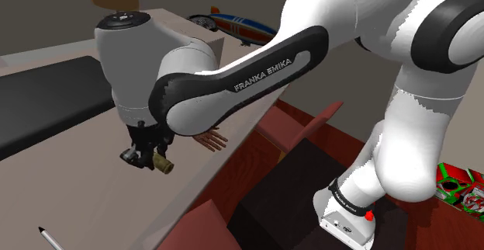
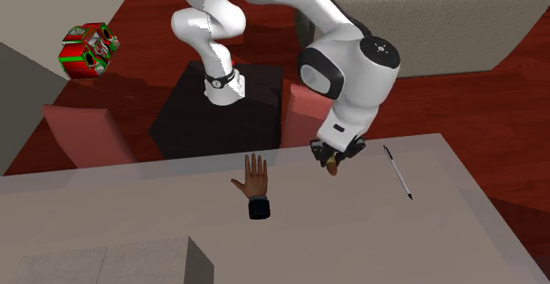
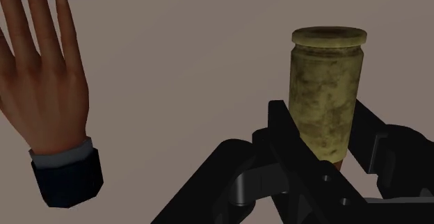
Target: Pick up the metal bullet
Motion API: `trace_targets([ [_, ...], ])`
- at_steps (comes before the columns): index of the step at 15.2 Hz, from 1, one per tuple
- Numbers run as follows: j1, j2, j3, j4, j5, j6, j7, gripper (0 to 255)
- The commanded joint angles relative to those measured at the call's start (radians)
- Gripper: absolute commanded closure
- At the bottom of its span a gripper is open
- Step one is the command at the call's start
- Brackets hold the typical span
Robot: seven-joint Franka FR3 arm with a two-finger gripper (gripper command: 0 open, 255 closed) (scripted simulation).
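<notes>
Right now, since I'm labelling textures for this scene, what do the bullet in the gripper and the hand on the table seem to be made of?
The bullet, clasped in the gripper, looks like tarnished brass: mottled yellow-olive, dull, with a rimmed end. The hand looks like matte, skin-toned plastic or rubber, a model ending at a dark cuff; its exact material stays open.

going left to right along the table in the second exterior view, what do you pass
hand model → tool clasping the yellowish bullet → pen
</notes>
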Motion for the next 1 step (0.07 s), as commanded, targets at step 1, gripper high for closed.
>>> trace_targets([
  [1, -0.001, -0.003, 0.001, 0.003, 0.003, -0.007, -0.003, 255],
])
